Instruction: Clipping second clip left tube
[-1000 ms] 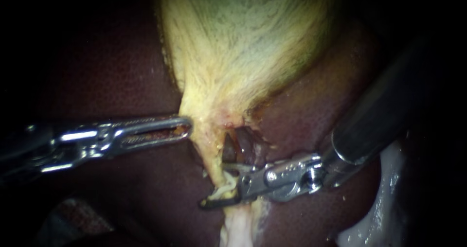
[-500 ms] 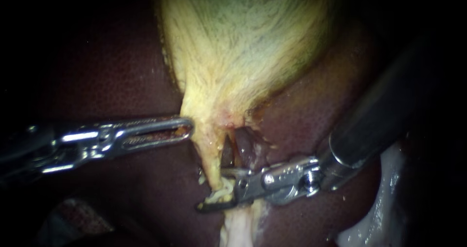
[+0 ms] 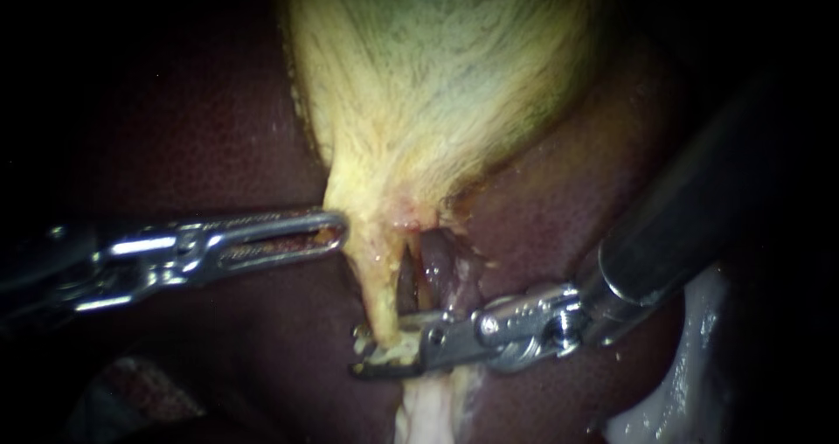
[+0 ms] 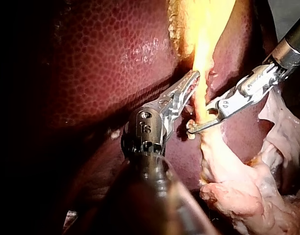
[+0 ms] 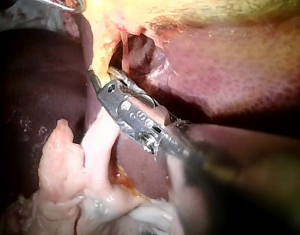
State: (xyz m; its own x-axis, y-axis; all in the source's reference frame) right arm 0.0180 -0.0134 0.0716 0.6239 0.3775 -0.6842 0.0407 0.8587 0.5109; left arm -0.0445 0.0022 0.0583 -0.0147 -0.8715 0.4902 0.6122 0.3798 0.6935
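Observation:
The yellow-green gallbladder (image 3: 437,77) narrows down to a pale yellow left tube (image 3: 377,291). A thinner reddish tube (image 3: 430,265) runs right of it, across a dark gap. My right instrument (image 3: 382,348) reaches in from the right, and its jaws are only partly closed around the left tube at its lower end. The tube lies between them there, also in the left wrist view (image 4: 199,125) and the right wrist view (image 5: 103,81). My left instrument (image 3: 336,230) comes from the left, jaws shut on the edge of the gallbladder's neck (image 4: 195,81).
Dark red liver (image 3: 218,129) surrounds the gallbladder on both sides. Whitish fatty tissue (image 3: 428,409) continues below the right instrument's jaws, and more of it (image 3: 690,357) lies at the lower right beside the right shaft (image 3: 664,234).
My right instrument's jaws have come closer together around the left tube and slid slightly left along it. The left instrument and the gallbladder have stayed still.

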